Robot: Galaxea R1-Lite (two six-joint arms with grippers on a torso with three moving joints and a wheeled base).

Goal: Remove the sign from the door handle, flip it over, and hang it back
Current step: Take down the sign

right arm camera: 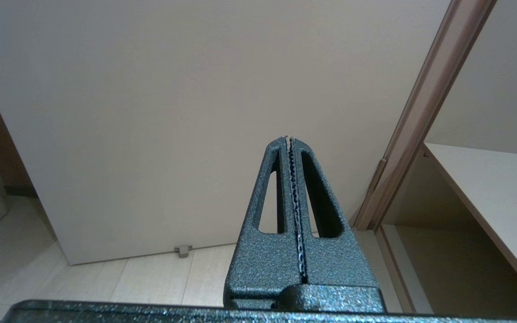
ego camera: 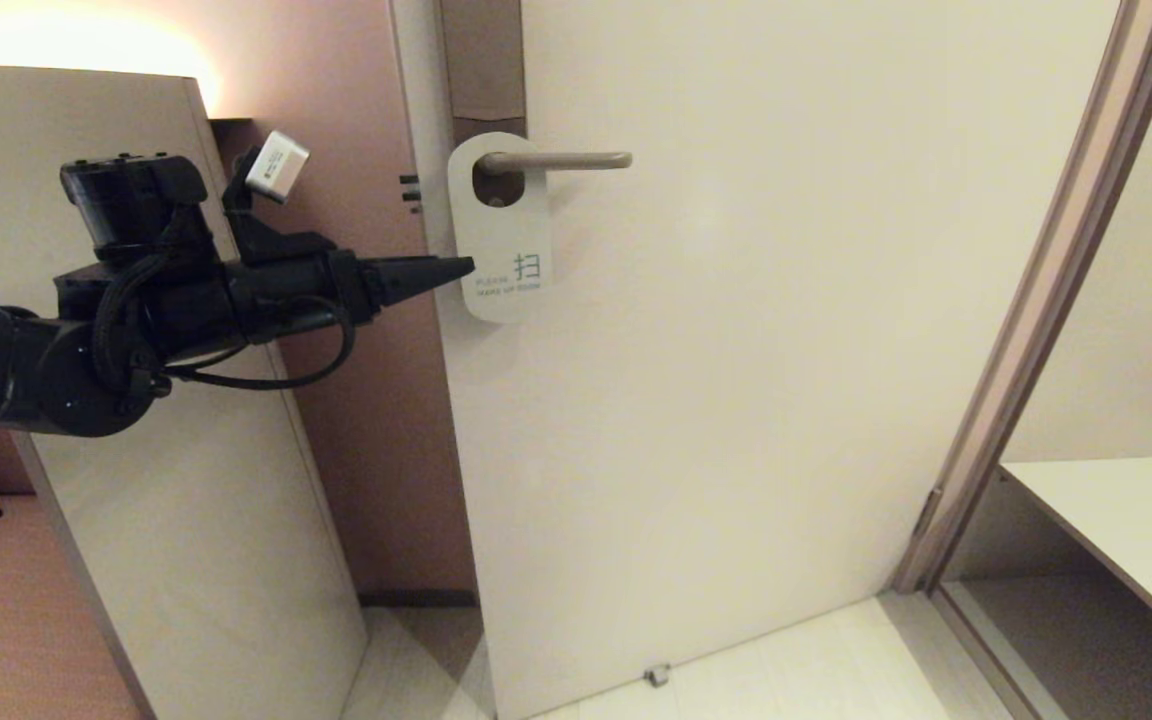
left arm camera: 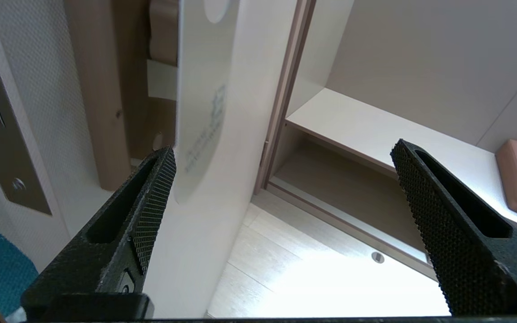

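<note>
A pale, smooth door point(ego camera: 736, 400) fills the middle of the room, standing on light plank flooring point(ego camera: 786, 660), with a brown frame post point(ego camera: 1026, 300) to its right and an off-white shelf point(ego camera: 1136, 520) beyond that post. Left of the door stands a beige panel point(ego camera: 186, 480) against a dusty-pink wall. A small metal stop point(ego camera: 656, 675) sits at the door's bottom edge.

The door handle point(ego camera: 561, 160) is a slim, matte grey-beige lever, lying level near the door's left edge. The sign point(ego camera: 499, 230) hangs from it by its oval hole, flat against the door, its white face outward (small teal lettering near its rounded lower end).

The left gripper point(left arm camera: 285, 179) reaches in from the left of the door at the height of the sign's lower half, its black, knurled fingers point(left arm camera: 155, 197) spread wide; one fingertip lies just at the sign's left edge, though contact cannot be judged.

The right gripper point(right arm camera: 289, 139) sits low in front of the door, its speckled dark fingers pressed together on nothing
</note>
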